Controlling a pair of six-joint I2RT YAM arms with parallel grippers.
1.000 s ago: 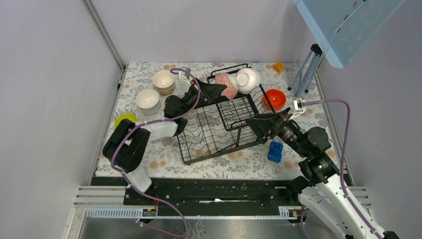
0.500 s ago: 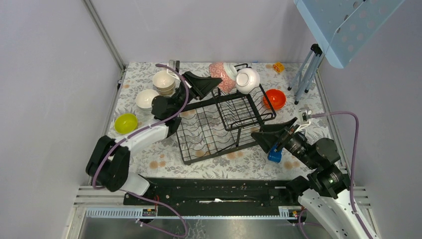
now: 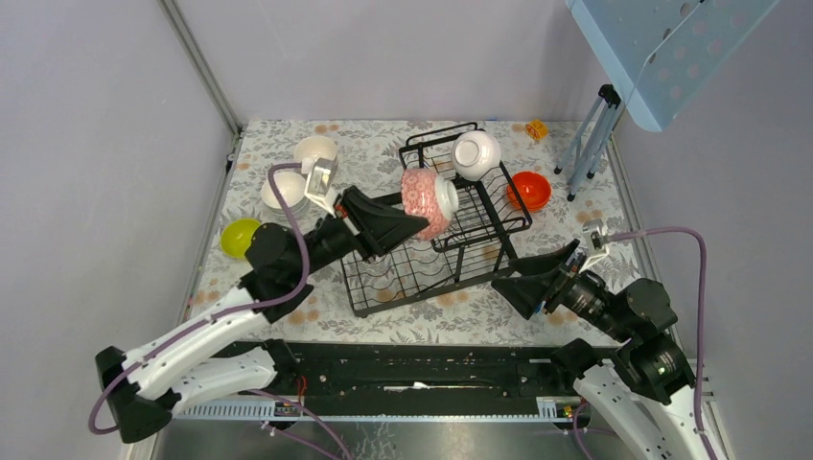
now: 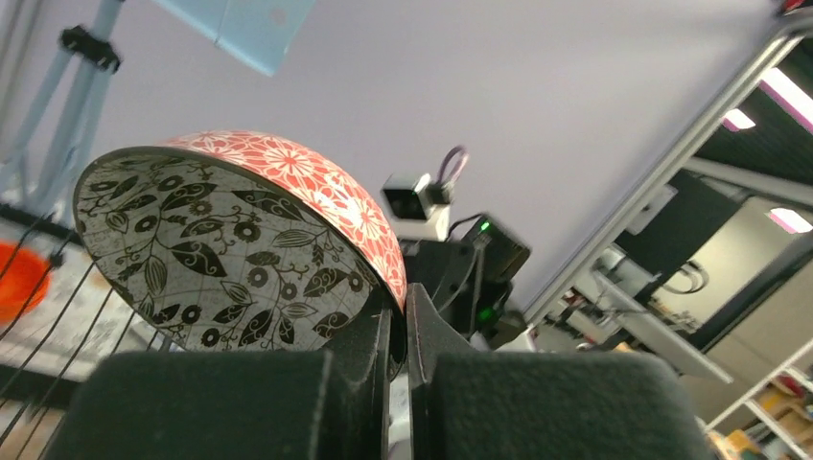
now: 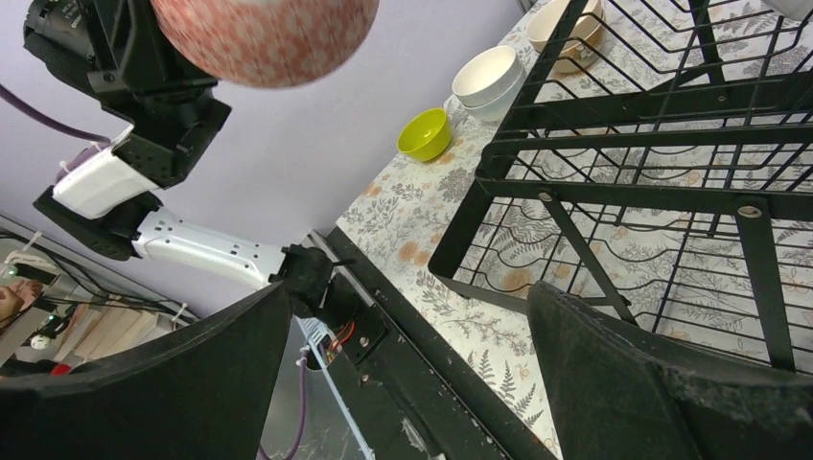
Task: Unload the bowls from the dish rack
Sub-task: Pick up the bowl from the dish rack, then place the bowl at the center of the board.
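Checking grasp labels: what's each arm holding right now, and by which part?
Left gripper pinches the pink-patterned bowl by its rim, one of the fingers on each side. Right gripper is open, holding nothing.

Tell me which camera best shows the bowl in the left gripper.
Left wrist: the pink patterned bowl shows its leaf-print inside, rim pinched in the left gripper. Top view shows it over the dish rack; right wrist, only its outside.

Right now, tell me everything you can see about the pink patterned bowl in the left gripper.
The pink patterned bowl is small, round and looks like glazed ceramic: red-pink flowers outside, black leaves on pale grey inside. It is turned on its side, held clear above the dish rack, its rim pinched by the shut left gripper; nothing else touches it.
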